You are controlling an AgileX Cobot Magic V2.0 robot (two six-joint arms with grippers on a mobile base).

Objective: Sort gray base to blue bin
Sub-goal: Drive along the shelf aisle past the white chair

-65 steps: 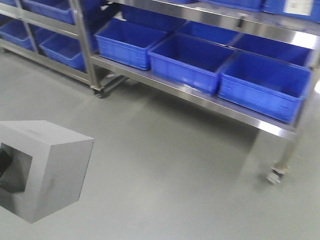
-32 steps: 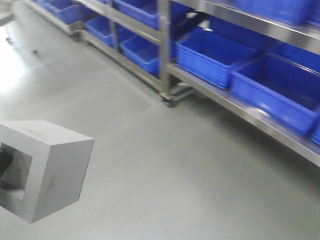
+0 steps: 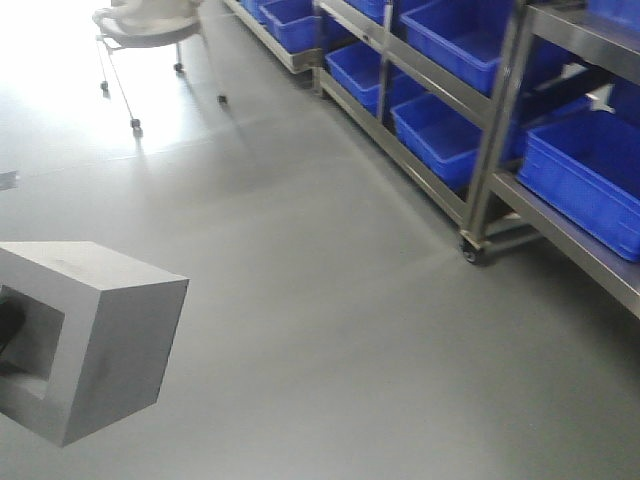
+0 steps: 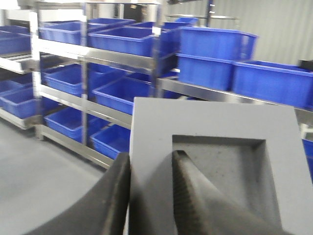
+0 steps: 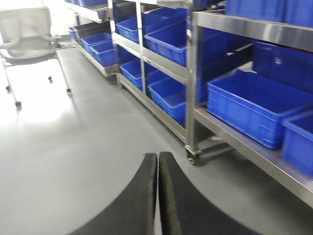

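Observation:
The gray base (image 3: 95, 340) hangs in the air at the lower left of the front view, its square recess facing left. In the left wrist view it fills the lower right (image 4: 161, 127). My left gripper (image 4: 150, 159) is shut on the base's wall, one finger outside and one finger (image 4: 188, 186) inside the recess. My right gripper (image 5: 157, 159) is shut and empty, above the gray floor. Several blue bins stand on the steel racks, such as one (image 3: 580, 175) at the right of the front view; which is the task's own bin I cannot tell.
Steel racks on castors (image 3: 472, 250) run along the right side, filled with blue bins (image 5: 254, 105). A white wheeled chair (image 3: 150, 30) stands at the far left back, also in the right wrist view (image 5: 27, 34). The gray floor (image 3: 330, 300) lies open between.
The view has swung to the left: the racks have slid to the right edge and the white chair has come into sight. The base stays in the same place in the front view.

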